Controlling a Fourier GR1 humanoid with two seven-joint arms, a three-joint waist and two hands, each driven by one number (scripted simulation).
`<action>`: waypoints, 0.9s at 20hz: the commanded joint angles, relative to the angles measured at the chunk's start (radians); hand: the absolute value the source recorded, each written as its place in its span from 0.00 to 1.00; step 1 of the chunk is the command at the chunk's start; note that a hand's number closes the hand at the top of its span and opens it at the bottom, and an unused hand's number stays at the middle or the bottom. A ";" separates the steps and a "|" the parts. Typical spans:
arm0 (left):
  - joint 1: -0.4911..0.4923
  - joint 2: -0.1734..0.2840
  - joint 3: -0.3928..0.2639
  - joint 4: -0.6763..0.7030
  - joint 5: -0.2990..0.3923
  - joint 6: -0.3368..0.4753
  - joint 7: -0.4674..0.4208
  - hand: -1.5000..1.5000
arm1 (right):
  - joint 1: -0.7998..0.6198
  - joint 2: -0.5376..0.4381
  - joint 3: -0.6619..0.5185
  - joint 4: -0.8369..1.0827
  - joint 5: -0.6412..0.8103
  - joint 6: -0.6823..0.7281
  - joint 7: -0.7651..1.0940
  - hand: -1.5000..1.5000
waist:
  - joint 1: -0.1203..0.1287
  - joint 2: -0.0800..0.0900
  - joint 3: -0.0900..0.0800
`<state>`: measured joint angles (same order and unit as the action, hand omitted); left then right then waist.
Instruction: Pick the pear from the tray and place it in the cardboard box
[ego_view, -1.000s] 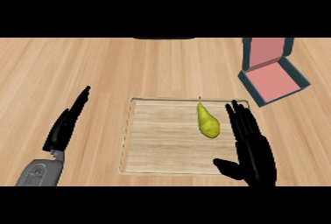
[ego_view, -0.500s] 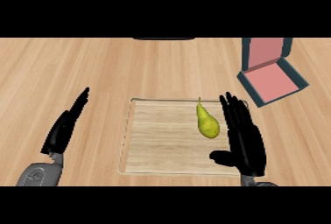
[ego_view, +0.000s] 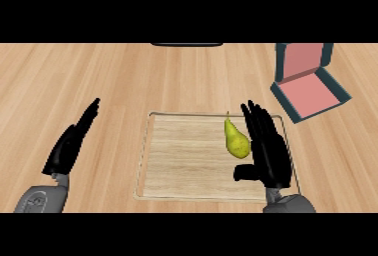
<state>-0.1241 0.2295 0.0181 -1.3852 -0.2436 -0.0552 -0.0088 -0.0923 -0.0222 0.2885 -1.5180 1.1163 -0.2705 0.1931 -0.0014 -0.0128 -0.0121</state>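
The right robot hand (ego_view: 266, 150) has slid leftward over the tray (ego_view: 184, 192), fingers straight and spread; the pear (ego_view: 236, 141) now lies just beside its fingers, ungrasped; the box (ego_view: 308, 95) waits beyond.

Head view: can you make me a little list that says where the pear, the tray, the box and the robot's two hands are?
pear: yellow-green pear lying on the tray, toward its right side, stem pointing away from the robot
tray: pale wooden tray in the middle of the counter
box: open box with a pink inside, on the counter to the right beyond the tray
right hand: right hand open, fingers straight, just right of the pear over the tray
left hand: left hand open, on the counter left of the tray, holding nothing
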 joint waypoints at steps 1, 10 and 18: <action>0.005 -0.014 0.010 0.077 -0.027 0.025 -0.093 0.50 | -0.011 0.021 0.021 0.034 -0.001 0.013 0.011 0.00 | 0.001 0.013 0.012; -0.055 -0.017 0.022 0.085 -0.026 0.000 -0.018 0.50 | -0.145 0.021 -0.019 0.275 -0.062 -0.080 -0.038 1.00 | 0.005 0.015 0.012; -0.038 -0.015 0.028 0.083 -0.030 -0.002 -0.040 0.50 | -0.201 0.021 -0.038 0.342 0.146 -0.310 -0.048 1.00 | 0.008 0.017 0.012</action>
<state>-0.1402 0.2153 0.0381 -1.3457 -0.2661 -0.0631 -0.0340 -0.2239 -0.0204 0.2829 -1.3255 1.1961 -0.4257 0.1659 -0.0023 -0.0193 -0.0156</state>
